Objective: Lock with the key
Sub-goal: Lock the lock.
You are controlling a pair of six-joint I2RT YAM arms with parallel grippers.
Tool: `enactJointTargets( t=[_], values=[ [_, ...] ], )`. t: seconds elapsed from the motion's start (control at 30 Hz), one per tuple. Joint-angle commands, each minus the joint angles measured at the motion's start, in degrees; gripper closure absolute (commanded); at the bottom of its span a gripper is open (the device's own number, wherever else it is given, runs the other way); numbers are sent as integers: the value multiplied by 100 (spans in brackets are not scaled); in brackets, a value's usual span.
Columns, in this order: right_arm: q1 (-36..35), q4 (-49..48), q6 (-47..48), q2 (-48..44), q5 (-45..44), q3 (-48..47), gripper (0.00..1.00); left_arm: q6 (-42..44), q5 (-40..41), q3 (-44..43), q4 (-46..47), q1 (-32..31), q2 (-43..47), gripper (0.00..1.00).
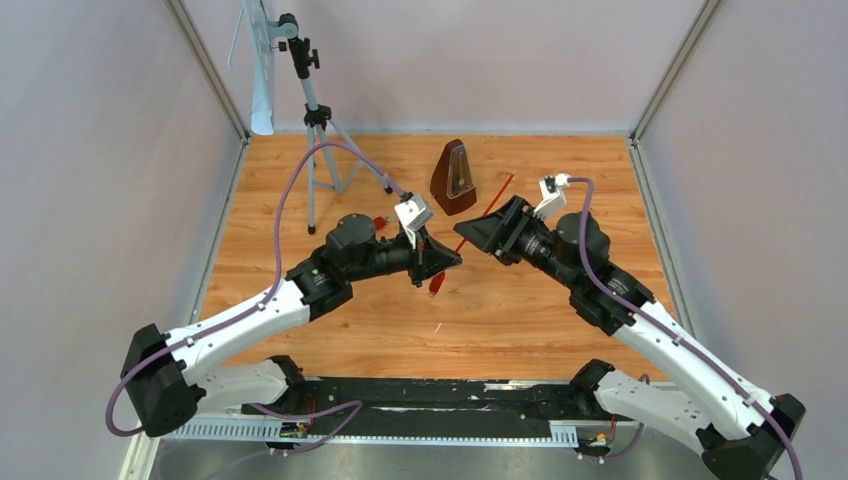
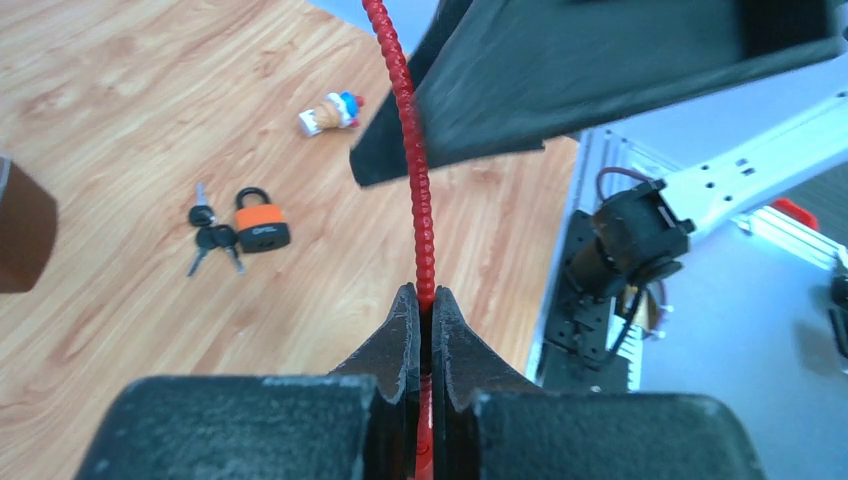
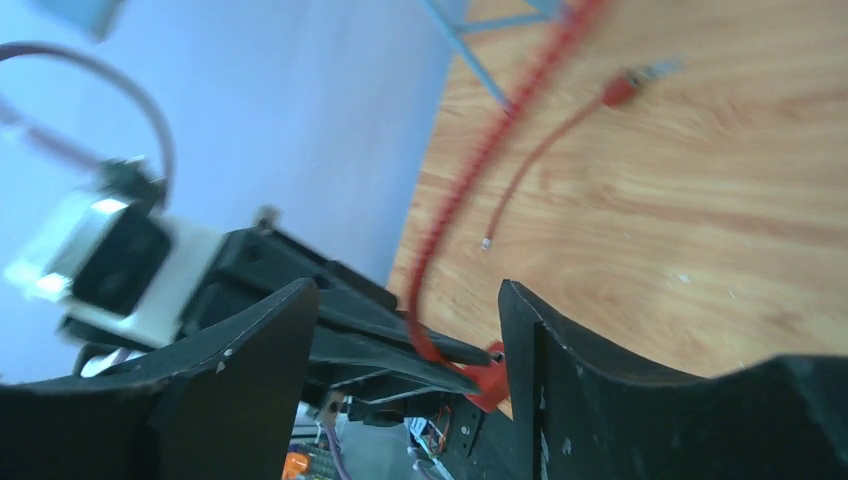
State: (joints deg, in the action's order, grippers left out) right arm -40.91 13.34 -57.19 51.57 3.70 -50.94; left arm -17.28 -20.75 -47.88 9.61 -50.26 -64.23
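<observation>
Fingers (image 2: pixel 400 335) of the left gripper (image 2: pixel 424 296) clench a red ribbed cable (image 2: pixel 405 120) pointing at the released right gripper (image 3: pixel 408 300); orange padlock (image 2: pixel 262 222) and black-headed keys (image 2: pixel 213 238) lie apart on the floor.

Left arm (image 1: pixel 250 320), right arm (image 1: pixel 660 335): white links, black joints, small screws along the links. Purple cable (image 1: pixel 285 210) to each white wrist camera (image 1: pixel 413 213). Left end effector (image 2: pixel 421 296), right end effector (image 3: pixel 408 290): matte black, rough-textured.

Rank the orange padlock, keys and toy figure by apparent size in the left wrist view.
Largest: orange padlock and keys, about alike, so unranked.
Smallest: toy figure, though it seems farther from the camera.
</observation>
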Motion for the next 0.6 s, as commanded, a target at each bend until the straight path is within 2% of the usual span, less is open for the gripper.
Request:
enactJointTargets(
  t=[0.0,0.23,0.3,0.37,0.43,0.47,0.5,0.53,0.57],
  values=[
    [-1,-1189,1139,-323,747,-109,35,-382,-738,-360,90,-19,235,100],
    [-5,-1286,1350,-261,1193,-478,46,-695,-1118,-714,130,-14,495,100],
    [-5,-1446,1358,-229,1239,-510,53,-720,-1151,-767,118,-18,544,100],
    [-5,-1530,1395,-210,1323,-525,64,-737,-1146,-797,77,-19,569,100],
    [-5,-1619,1432,-203,1321,-548,83,-735,-1077,-839,-34,-16,582,99],
    [-3,-1608,1408,-182,1230,-578,93,-734,-985,-869,-93,-17,580,82],
    [2,-1514,1363,-145,1120,-647,100,-696,-931,-962,-263,-16,574,70],
    [-4,-1477,1338,-98,1055,-732,100,-666,-799,-1014,-470,-18,576,44],
    [-2,-1386,1311,-36,981,-832,100,-567,-698,-1138,-583,-19,571,35]
  ],
)
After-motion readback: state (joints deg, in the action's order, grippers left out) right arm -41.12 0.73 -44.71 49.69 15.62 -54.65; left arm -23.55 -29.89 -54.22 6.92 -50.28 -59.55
